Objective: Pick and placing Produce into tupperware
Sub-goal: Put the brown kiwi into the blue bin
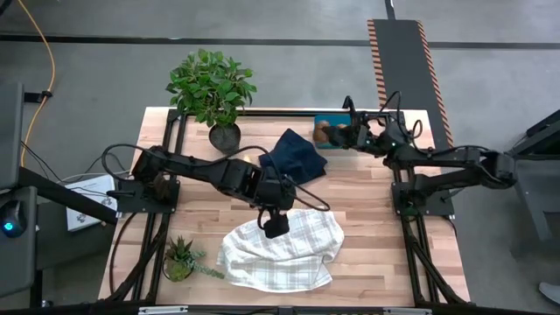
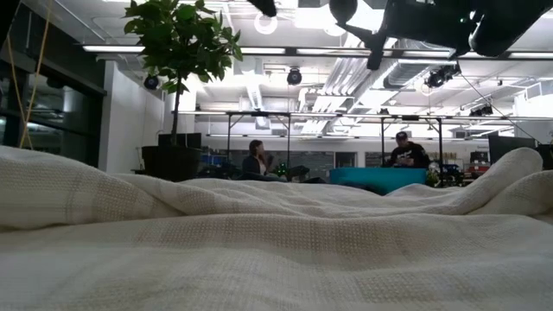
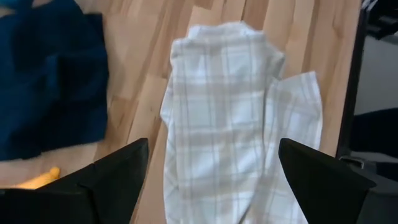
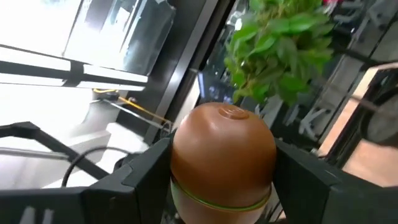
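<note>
Right gripper [image 1: 337, 136] sits upper right of centre in the high view, over the teal box [image 1: 327, 120] at the table's far edge, fingers clamped on the brown kiwi [image 4: 222, 155]. Left gripper [image 1: 275, 224] hangs mid-frame over the white checked cloth [image 1: 289, 254], jaws spread, nothing between them. Yellow banana [image 3: 40, 179] tip peeks out beside the navy cloth [image 1: 296, 156].

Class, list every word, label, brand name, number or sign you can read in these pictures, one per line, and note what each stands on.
None can be read in any view.
Black-and-orange striped strip on the floor: a warning pattern, no letters.
Brown oval kiwi-like piece, white checked cloth, teal-blue plastic box: no print shows.
</note>
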Available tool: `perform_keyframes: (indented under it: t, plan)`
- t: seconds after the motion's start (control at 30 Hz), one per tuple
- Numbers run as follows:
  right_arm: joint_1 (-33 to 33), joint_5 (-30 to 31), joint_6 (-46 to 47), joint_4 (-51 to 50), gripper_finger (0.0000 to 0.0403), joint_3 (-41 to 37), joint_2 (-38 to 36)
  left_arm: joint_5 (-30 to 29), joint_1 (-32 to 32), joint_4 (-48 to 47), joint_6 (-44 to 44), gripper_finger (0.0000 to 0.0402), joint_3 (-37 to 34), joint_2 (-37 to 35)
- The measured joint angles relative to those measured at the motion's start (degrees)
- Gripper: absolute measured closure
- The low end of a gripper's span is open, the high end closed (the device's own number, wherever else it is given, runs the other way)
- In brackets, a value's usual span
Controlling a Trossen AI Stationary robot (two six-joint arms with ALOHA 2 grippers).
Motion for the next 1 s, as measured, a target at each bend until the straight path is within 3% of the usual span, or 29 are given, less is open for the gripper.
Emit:
perform_keyframes:
  t: [0.2,0.5,0.67,1.0]
  plan:
    - [-2.9,-2.4,-5.7,-7.6,0.0176,6.0,0.0,-1.0,-2.1,-1.6,-2.6,0.0053,-2.6,0.0]
    - [-9.0,-5.4,-25.8,-48.9,0.0176,26.1,0.0,-2.1,-4.0,-1.8,-6.1,0.0053,-3.2,0.0]
    - [-13.4,-5.4,-33.8,-65.6,0.0176,34.9,0.0,-3.3,-4.7,-3.4,-7.7,0.0053,-3.2,0.0]
    - [-23.3,-5.4,-40.9,-84.2,0.0175,39.1,0.3,-4.7,-5.1,-5.0,-8.9,0.0053,-3.2,-0.3]
